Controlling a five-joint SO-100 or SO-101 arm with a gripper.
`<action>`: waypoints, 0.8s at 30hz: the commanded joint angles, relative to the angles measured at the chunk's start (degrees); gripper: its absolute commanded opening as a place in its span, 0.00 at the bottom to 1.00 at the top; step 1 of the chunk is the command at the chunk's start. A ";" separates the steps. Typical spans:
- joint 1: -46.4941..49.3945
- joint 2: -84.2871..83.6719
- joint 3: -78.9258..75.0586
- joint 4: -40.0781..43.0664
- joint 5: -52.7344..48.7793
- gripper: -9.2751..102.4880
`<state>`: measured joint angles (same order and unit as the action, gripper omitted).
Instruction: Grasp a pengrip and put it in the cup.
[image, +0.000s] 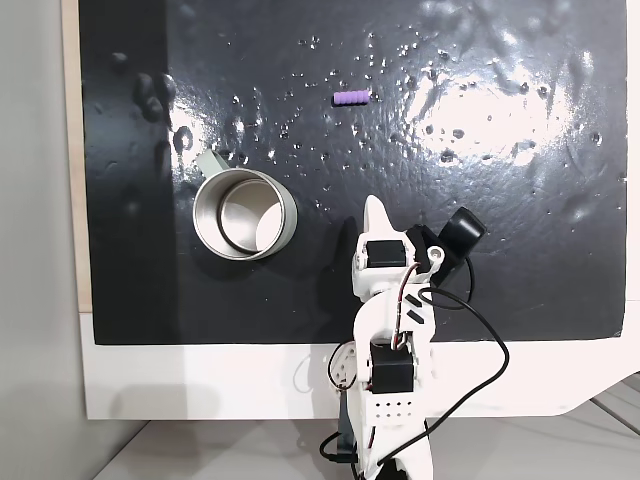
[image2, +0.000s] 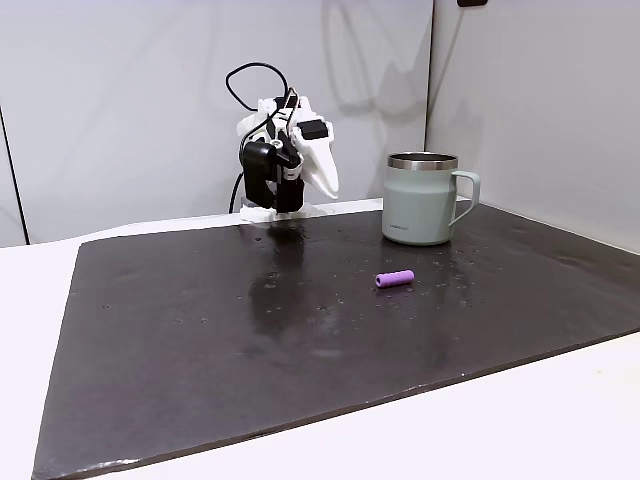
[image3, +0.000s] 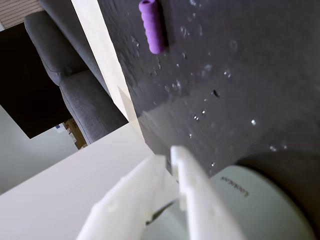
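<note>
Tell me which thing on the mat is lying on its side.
The purple pengrip lies flat on its side; the steel cup stands upright.

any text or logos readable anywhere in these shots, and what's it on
One small dark word is printed on the pale side of the cup in the wrist view; it is turned at an angle and too blurred to read with certainty.
No text can be read on the pengrip, the gripper or the black mat.
</note>
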<state>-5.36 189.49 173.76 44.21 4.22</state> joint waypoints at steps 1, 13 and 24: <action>-1.58 -5.80 -10.28 1.41 1.05 0.08; -1.23 -48.16 -52.56 15.91 4.66 0.28; -0.62 -79.19 -82.35 26.72 4.22 0.23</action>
<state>-6.86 116.10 99.23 70.05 8.35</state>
